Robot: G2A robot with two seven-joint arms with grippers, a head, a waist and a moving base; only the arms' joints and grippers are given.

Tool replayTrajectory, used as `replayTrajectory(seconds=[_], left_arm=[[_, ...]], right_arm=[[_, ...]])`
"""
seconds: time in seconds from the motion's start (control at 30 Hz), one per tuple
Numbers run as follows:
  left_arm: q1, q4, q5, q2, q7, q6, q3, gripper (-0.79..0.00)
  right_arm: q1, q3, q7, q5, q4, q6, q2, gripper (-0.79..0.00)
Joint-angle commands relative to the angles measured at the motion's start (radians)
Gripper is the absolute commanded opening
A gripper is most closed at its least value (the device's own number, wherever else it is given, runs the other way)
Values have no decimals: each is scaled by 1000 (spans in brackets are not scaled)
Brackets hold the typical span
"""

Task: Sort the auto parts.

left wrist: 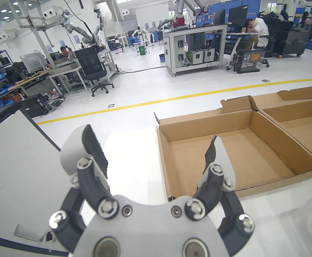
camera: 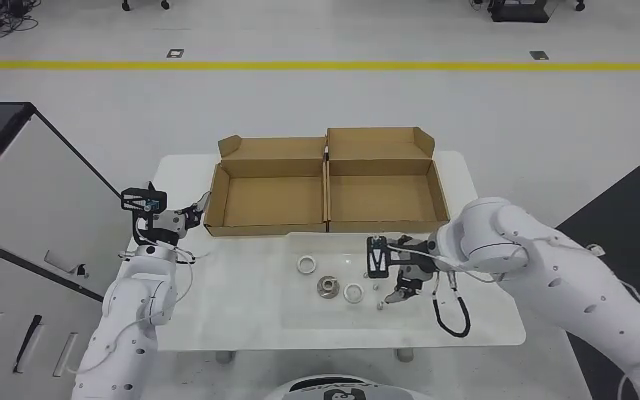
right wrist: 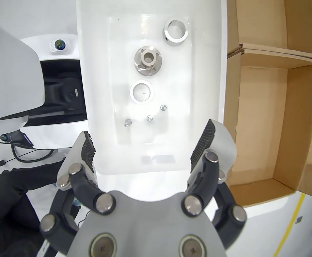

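Right gripper [right wrist: 148,138] gaped empty over the tabletop [right wrist: 97,73] near the bolts [right wrist: 149,118]. Left gripper [left wrist: 152,146] gaped beside a box [left wrist: 207,124].

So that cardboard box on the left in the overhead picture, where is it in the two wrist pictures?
Top view: the left box, alongside the right box.
Left wrist view: the nearer box, just ahead of the left gripper.
Right wrist view: the farther box, beyond the right box.
Shared landmark: the yellow floor line, past both boxes.
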Motion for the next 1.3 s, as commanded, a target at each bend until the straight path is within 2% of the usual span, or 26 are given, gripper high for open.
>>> replayTrajectory(seconds=[0.0, 0.6, 1.13, 1.27], left_arm=[[0, 0, 0, 0, 0, 0, 0, 0], [0, 0, 0, 0, 0, 0, 0, 0], [0, 0, 0, 0, 0, 0, 0, 0], [0, 0, 0, 0, 0, 0, 0, 0]], right_arm=[[10, -18, -3, -8, 11, -4, 0, 0], [69, -126, -23, -55, 91, -23, -26, 0], [74, -124, -33, -68, 87, -24, -28, 0], [73, -137, 23, -112, 51, 34, -31, 0]])
